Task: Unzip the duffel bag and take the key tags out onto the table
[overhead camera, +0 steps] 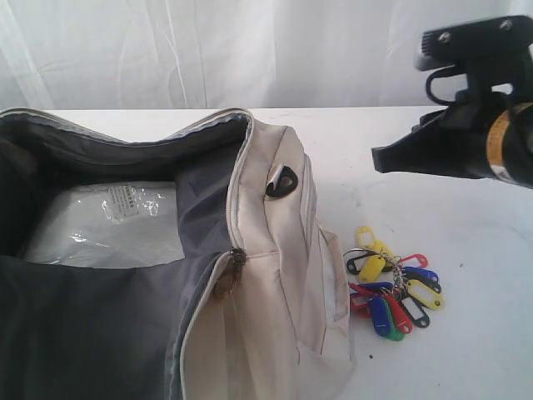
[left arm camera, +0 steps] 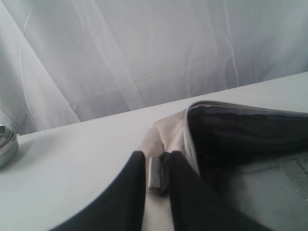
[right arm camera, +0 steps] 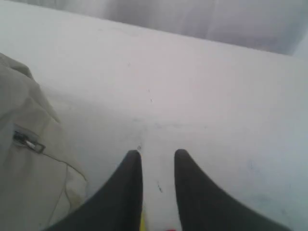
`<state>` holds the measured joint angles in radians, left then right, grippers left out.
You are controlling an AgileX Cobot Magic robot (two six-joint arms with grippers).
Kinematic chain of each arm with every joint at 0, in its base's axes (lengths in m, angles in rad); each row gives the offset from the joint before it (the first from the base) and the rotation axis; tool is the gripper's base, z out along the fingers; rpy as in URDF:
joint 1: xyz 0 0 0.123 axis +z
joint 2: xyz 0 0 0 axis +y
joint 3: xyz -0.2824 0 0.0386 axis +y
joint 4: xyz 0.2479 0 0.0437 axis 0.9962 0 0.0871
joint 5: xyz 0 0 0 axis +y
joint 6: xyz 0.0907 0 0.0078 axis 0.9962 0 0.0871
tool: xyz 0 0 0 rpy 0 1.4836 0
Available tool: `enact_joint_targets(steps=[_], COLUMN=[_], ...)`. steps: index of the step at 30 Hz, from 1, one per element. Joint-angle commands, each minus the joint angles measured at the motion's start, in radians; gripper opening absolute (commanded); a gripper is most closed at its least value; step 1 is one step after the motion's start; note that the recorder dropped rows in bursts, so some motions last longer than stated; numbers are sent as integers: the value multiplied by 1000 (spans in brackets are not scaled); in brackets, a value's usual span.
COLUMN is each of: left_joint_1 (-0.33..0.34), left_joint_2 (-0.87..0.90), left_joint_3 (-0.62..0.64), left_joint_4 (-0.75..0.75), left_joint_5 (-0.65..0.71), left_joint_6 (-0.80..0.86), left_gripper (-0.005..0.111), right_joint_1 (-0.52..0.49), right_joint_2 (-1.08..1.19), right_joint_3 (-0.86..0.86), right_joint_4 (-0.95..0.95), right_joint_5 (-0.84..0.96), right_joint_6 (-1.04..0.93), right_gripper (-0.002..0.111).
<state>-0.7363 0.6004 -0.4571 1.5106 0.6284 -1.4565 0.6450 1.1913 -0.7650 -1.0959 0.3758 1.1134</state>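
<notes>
Coloured plastic key tags [overhead camera: 393,283] lie beside the cropped cream fabric duffel bag [overhead camera: 275,275]; left end effector [left arm camera: 158,155] holds nothing, right end effector [right arm camera: 158,153] released.

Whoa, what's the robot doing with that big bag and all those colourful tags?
The big cream fabric duffel bag lies unzipped on the wide white table. The bunch of colourful plastic key tags is already out, lying beside the bag. The right gripper hangs over the table near them, jaws apart and empty. The left gripper holds nothing either. A clear plastic packet lies inside.
</notes>
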Motion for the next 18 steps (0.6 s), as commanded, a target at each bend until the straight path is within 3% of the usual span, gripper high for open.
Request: enact_joint_targets(steps=[1, 4, 12, 18], left_joint_1=[-5, -5, -5, -5], left_joint_2=[-45, -77, -147, -149], left_joint_3=[8, 8, 8, 8], left_joint_4=[24, 12, -23, -25], left_joint_5=[-33, -34, -220, -259], left_joint_6=[-6, -6, -32, -32], left_gripper=[24, 24, 24, 24], right_joint_1=[-8, -8, -8, -8], right_joint_2=[-176, -296, -612, -729], right_joint_3=[94, 168, 387, 488], right_joint_4=[-61, -76, -63, -68], right_joint_5=[-20, -48, -173, -118], right_joint_6=[15, 15, 28, 76], right_gripper=[11, 0, 0, 0])
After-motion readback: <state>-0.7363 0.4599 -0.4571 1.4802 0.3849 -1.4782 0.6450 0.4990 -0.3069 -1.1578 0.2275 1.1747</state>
